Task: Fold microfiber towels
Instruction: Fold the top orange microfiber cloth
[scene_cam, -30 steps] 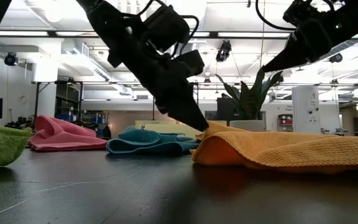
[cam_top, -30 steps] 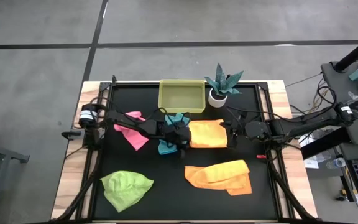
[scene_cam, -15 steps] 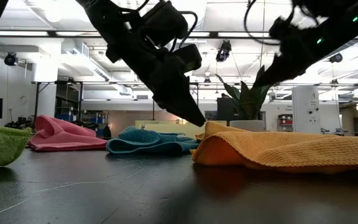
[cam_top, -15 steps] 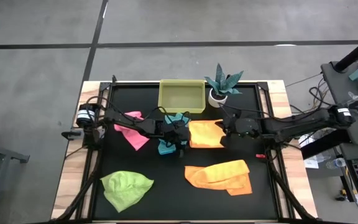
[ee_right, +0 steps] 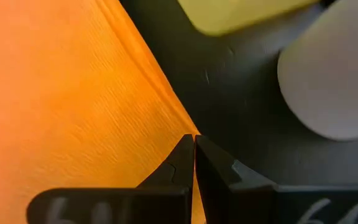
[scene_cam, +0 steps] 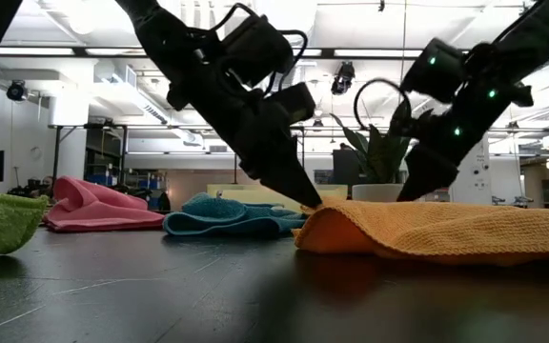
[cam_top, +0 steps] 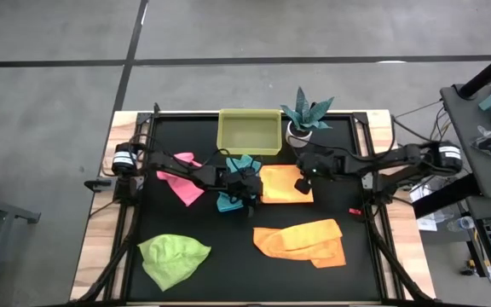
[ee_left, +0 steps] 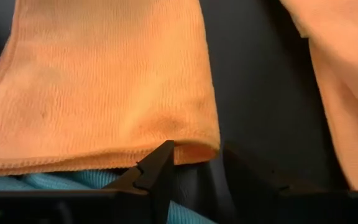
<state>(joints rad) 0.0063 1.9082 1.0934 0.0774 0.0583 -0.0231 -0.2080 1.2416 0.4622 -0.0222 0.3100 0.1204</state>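
An orange towel (cam_top: 285,183) is spread near the middle of the surface (cam_top: 228,264), between both arms. The left end effector (ee_left: 194,163), fingers parted, is set at its near corner; the right end effector (ee_right: 194,149), pressed together, is placed on its opposite edge.

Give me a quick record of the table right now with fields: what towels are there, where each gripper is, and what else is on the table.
towels: pink, turquoise, green, two orange
centre orange towel: lying flat
front orange towel: crumpled
left gripper: at the centre orange towel's left edge, fingers apart
right gripper: shut, at that towel's far right corner
other: yellow tray, potted plant
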